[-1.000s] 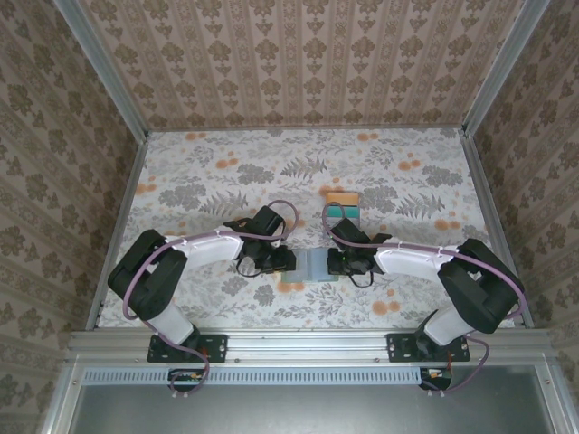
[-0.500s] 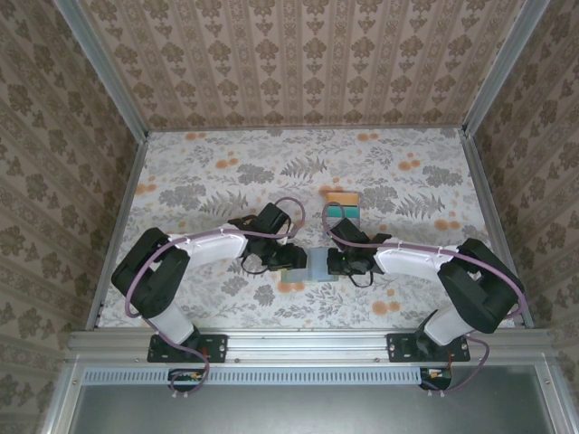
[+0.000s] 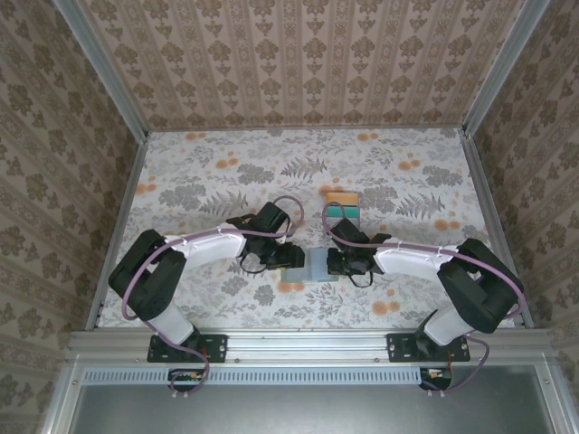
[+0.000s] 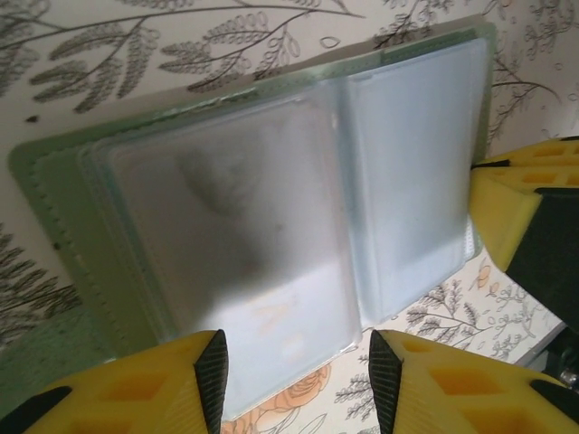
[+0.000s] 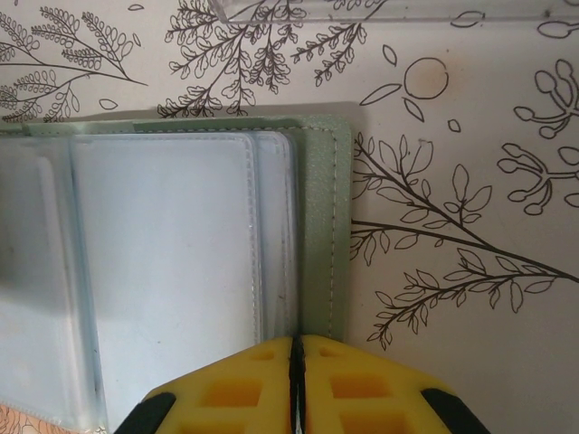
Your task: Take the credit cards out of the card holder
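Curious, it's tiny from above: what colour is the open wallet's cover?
The flat folding card holder has a pale sage-green cover; clearest in right wrist view.

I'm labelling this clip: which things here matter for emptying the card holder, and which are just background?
Part of the job:
- card holder, lying open, clear sleeves showing
- credit cards, stacked on the table beyond it
- left gripper, open over a sleeve
- right gripper, shut at the holder's edge

Just background:
- floral table cover
- patterned walls

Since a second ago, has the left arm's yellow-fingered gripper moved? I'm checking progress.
Yes. The left gripper shifted right, up to the pale sage-green folding card holder, which stayed put.
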